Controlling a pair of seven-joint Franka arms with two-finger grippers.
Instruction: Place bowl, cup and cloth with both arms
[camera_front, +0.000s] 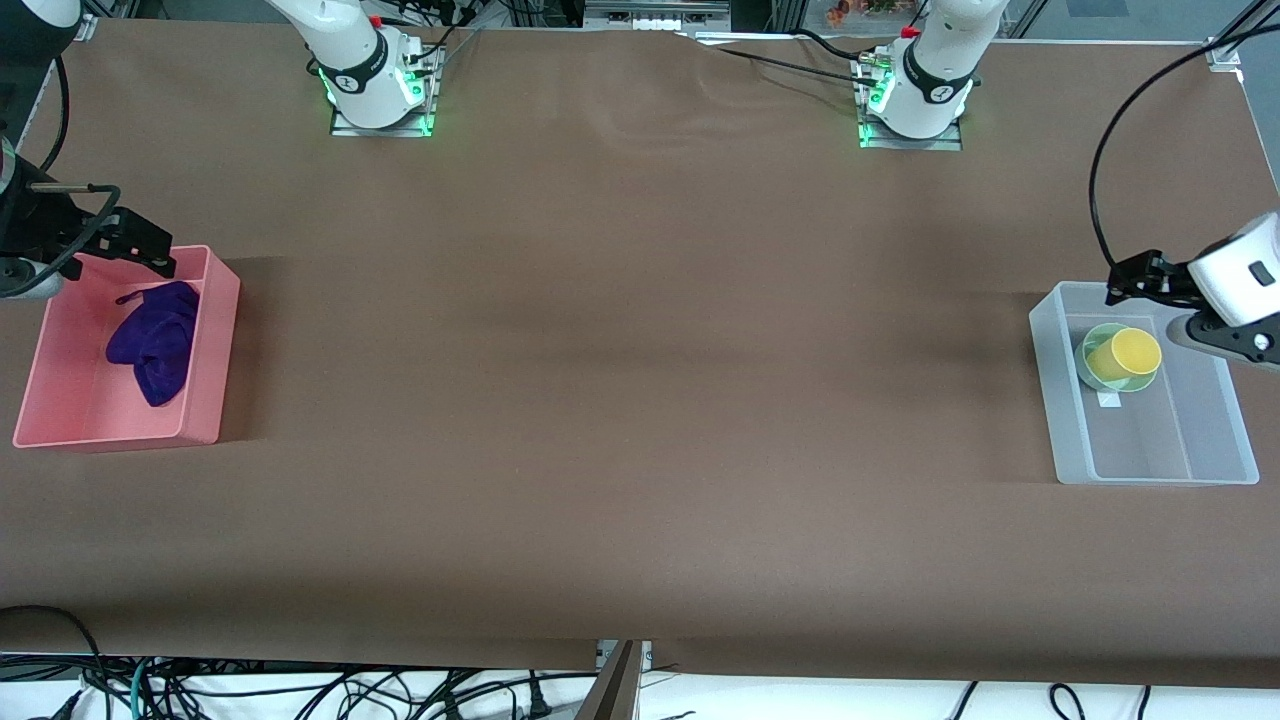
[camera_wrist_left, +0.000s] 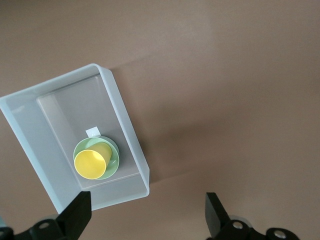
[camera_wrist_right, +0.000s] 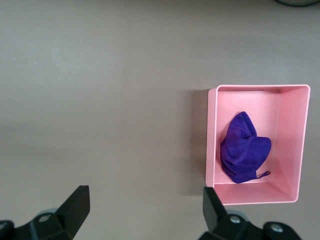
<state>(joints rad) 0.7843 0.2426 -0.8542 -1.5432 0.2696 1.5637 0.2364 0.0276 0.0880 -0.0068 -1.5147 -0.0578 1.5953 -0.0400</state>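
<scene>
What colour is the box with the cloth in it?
Pink box; purple cloth inside. Clearest in the right wrist view.

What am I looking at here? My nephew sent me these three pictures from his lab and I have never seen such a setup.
These are two white robot arms bolted along one edge of a brown table. The big picture comes from a high camera facing them; the two smaller ones come from cameras on each arm's wrist, looking down past its black fingers.

At the right arm's end sits a pink plastic bin with a crumpled deep purple fuzzy cloth in it. At the left arm's end sits a clear plastic bin; in it a pale mint-green bowl holds a tilted bright yellow cup.

The right gripper and left gripper hang above their bins' edges, open and empty.
</scene>
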